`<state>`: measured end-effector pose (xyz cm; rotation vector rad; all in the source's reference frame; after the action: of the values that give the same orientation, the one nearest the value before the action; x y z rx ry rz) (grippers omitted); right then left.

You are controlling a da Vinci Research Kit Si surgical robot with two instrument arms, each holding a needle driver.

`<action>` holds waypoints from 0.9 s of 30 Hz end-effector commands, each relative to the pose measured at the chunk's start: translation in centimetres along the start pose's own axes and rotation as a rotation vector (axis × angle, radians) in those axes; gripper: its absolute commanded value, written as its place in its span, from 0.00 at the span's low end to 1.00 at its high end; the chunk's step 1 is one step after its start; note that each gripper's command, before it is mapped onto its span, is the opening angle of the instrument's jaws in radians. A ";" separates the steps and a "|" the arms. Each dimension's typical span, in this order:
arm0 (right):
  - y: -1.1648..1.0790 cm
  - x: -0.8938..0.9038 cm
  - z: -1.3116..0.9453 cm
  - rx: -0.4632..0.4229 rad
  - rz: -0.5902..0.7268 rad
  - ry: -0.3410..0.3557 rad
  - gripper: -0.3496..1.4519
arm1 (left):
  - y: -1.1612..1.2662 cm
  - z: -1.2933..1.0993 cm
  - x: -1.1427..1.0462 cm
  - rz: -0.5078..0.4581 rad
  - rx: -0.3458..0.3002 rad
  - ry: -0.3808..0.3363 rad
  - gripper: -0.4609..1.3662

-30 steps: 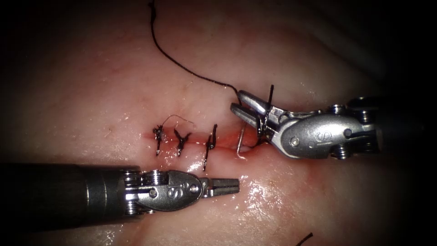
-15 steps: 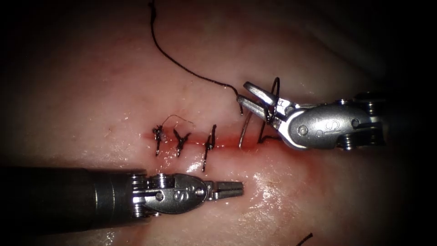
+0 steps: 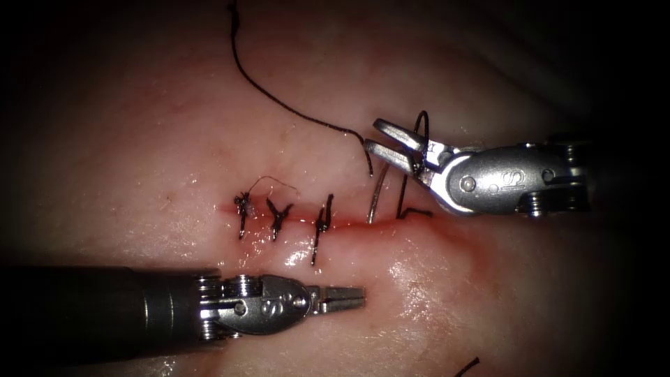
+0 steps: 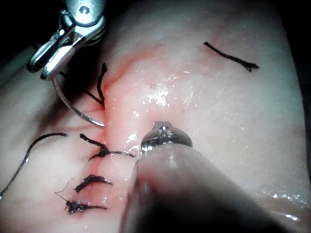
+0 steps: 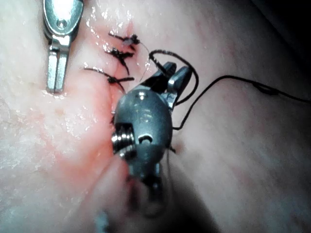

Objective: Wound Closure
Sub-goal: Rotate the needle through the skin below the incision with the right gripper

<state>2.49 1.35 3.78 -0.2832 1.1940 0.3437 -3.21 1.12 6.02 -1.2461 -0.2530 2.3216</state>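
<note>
My right tool (image 3: 382, 145) sits above the cut (image 3: 349, 220), its polished steel jaws open beside the needle (image 3: 377, 199) near its back end. The needle is a thin, bright steel curve that arcs down from the jaws, and its tip end meets the tissue (image 3: 174, 139) at the cut's upper edge, just right of the third stitch; I cannot tell how deep it sits. Dark, wiry thread (image 3: 279, 103) runs from the jaws up and away across the tissue toward the upper left, and another bit loops round the tool's wrist and drops to the cut.

My left tool (image 3: 345, 298) lies below the cut, its narrow ridged jaws closed on nothing, clear of the tissue surface as far as I can see. Its rounded metal wrist carries a stamped "S", and the right tool's wrist shows the same letter.

Three dark stitches (image 3: 279, 216) with stubby knotted ends cross the cut's left part. The tissue is pale, glossy and wet, with thin red fluid (image 3: 447, 244) tinting the cut line and the skin to its right. A short cut end of thread (image 3: 466, 366) lies well below, near the edge.
</note>
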 end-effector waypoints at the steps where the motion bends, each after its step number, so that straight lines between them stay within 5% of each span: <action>1: 0.01 0.00 0.00 0.007 0.013 -0.006 0.00 | 0.00 0.01 -0.01 -0.001 -0.010 0.000 0.06; 19: 0.03 -0.07 0.13 0.001 0.255 -0.056 0.00 | 0.03 -0.03 -0.05 -0.002 -0.011 -0.002 0.06; 27: -0.01 0.00 0.30 -0.010 0.430 -0.176 0.00 | 0.05 -0.04 -0.05 -0.002 -0.009 -0.003 0.06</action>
<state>2.76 1.46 3.89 0.0059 1.0692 0.7315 -3.17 1.03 6.02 -1.2414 -0.2549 2.3220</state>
